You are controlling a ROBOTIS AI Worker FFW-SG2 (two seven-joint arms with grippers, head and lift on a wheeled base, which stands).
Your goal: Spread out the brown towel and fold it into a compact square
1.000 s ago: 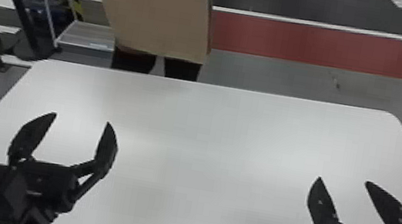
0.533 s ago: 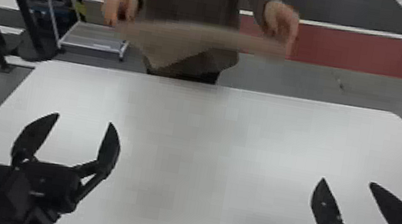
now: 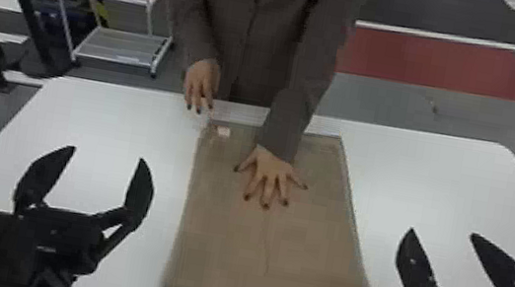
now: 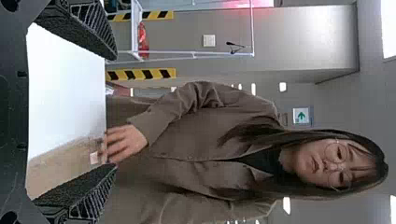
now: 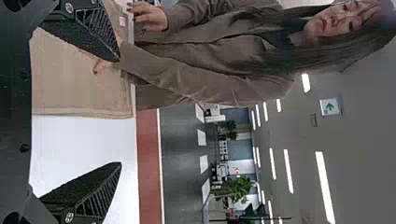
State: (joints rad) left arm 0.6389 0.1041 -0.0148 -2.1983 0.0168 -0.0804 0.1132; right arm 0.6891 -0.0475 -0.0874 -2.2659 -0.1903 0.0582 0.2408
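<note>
Brown cloth is lying flat in front of me now: the brown towel [image 3: 223, 250], which was sagging between the person's hands beyond the table [image 3: 454, 188], is now covering the middle of the white top. It is running from near the far edge towards me, between my two grippers, its near edge wider in my view. One hand [image 3: 269, 170] is pressing on it with spread fingers, a faint crease running towards me from there; the other hand [image 3: 202, 83] is hovering around the far left corner, close to a small white tag [image 3: 223, 131], and whether it is touching the cloth I cannot tell.

I am waiting on either side, much as before the cloth came down. My left gripper [image 3: 107, 153] is holding its fingers wide apart with nothing between them; my right gripper [image 3: 442, 232] is doing the same.

For the task, this is seemingly settling the spreading, while the folding is still to come. I am judging that I should be letting the person's arms clear first, then taking the near corners; pinching too shallowly could be letting a layer slip.
</note>
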